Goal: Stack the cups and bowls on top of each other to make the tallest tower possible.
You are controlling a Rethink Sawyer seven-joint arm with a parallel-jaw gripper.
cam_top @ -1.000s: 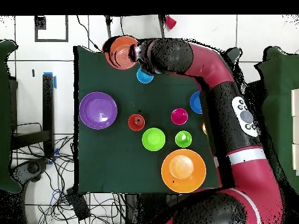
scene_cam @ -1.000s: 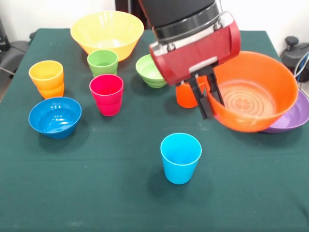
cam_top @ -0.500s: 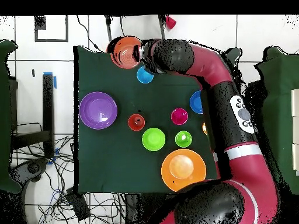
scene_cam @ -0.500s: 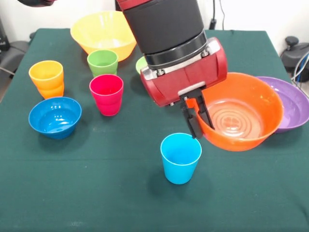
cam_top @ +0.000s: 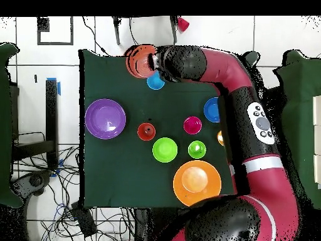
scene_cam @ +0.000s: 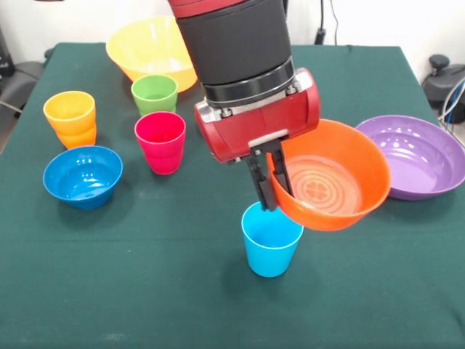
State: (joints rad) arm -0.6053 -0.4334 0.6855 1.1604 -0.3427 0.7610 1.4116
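Hand (scene_cam: 270, 182) grips the orange bowl's (scene_cam: 330, 178) rim above the light blue cup (scene_cam: 271, 238), purple bowl (scene_cam: 421, 156) beside.

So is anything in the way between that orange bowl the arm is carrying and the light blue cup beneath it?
Nothing visible. The gripper holds the glossy orange plastic bowl by its rim, tilted, just above and beside the light blue plastic cup. The cup's mouth looks empty, with only open air between them.

In the front view the arm (scene_cam: 240, 51) hides the small light green bowl, the orange cup and part of the yellow bowl (scene_cam: 149, 47); the orange bowl (scene_cam: 330, 178) covers the light blue cup's (scene_cam: 270, 240) far rim.
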